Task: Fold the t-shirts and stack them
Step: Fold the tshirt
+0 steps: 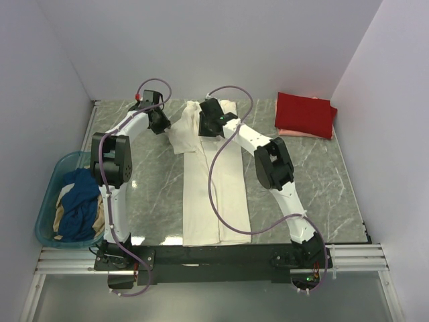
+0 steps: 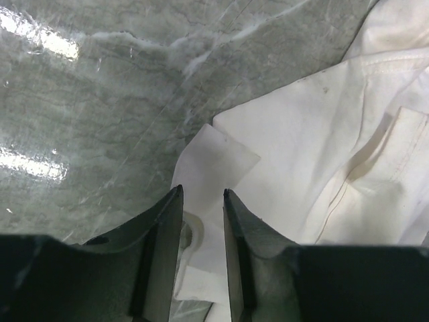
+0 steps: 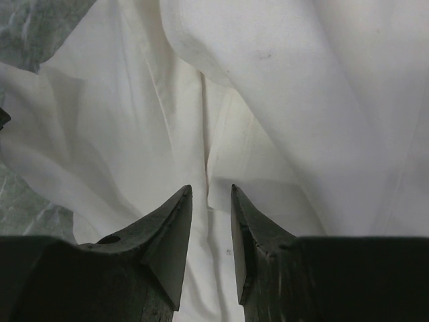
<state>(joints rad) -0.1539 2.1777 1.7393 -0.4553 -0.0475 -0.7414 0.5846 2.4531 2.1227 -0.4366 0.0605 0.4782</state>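
Robot lab cell, no doubt: blank white walls [image 1: 201, 47] box in a grey marbled table [image 1: 154, 194], while the cabled left arm [image 1: 110, 194] and right arm [image 1: 281, 181] are bolted at an aluminium rail [image 1: 355, 253] along the bottom edge.

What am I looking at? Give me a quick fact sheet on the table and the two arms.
Spread out: cream-white shirt, lengthwise down the middle of the table, far end rumpled
Folded pile: red shirt on pale pink shirt, far right corner
Basket: teal, left side, holds dark blue shirt and tan shirt
Left gripper: over the spread shirt's far left sleeve, jaws slightly apart
Right gripper: over its far end, jaws slightly apart
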